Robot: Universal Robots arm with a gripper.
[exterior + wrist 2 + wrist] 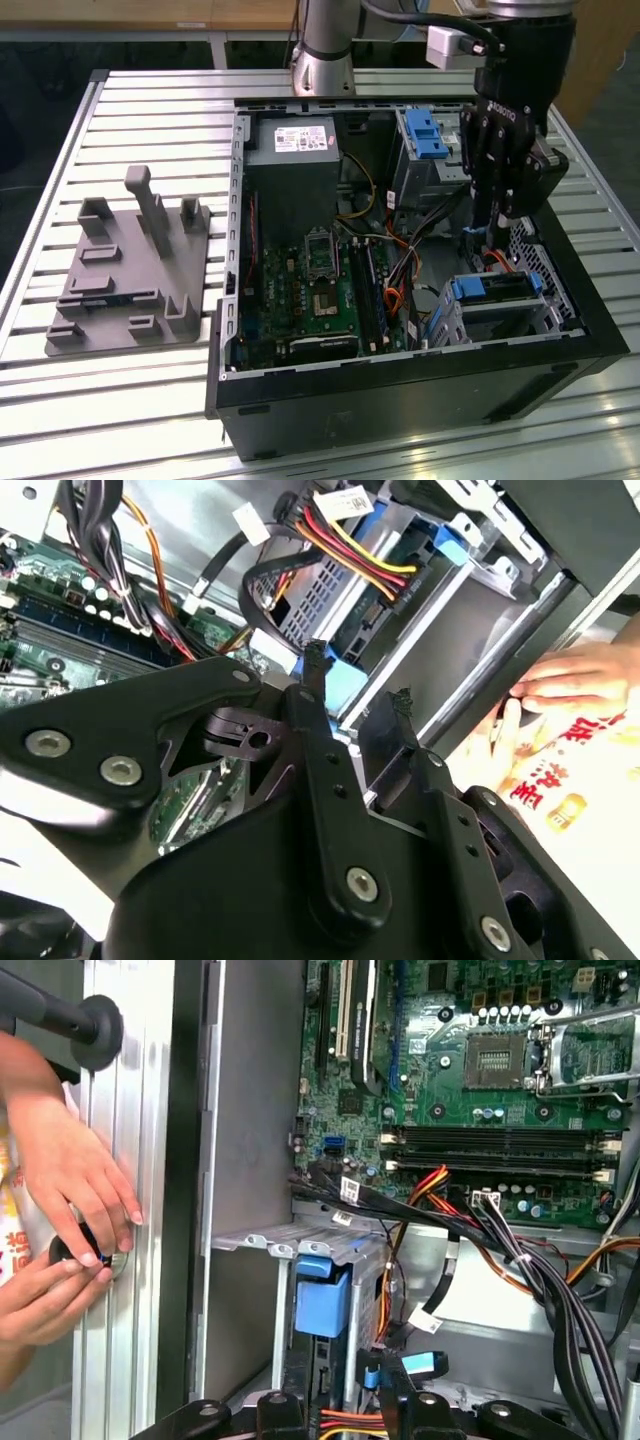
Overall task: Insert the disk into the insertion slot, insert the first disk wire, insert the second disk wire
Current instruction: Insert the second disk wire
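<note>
Black fingers (320,740) of your gripper (359,673) stand narrowly apart, clamping nothing. Just below their tips, the silver-grey disk in its blue plastic carrier (496,289) sits in the perforated silver cage (450,320). Judge it stiff, weighty and shock-sensitive, so hold it by the carrier edges. Red-and-yellow wires (350,550) trail beyond.

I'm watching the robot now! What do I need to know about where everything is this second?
The gripper hangs about level with the rim of the computer case, close above the insertion slot. It grips nothing.
The disk sits in the insertion slot, blue carrier showing, so that step looks done.
A red, yellow and black wire bundle reaches the slot's end. Whether either disk wire is seated cannot be told, so treat both as left.
A person's hands are held up at the table's edge beside the case.
</note>
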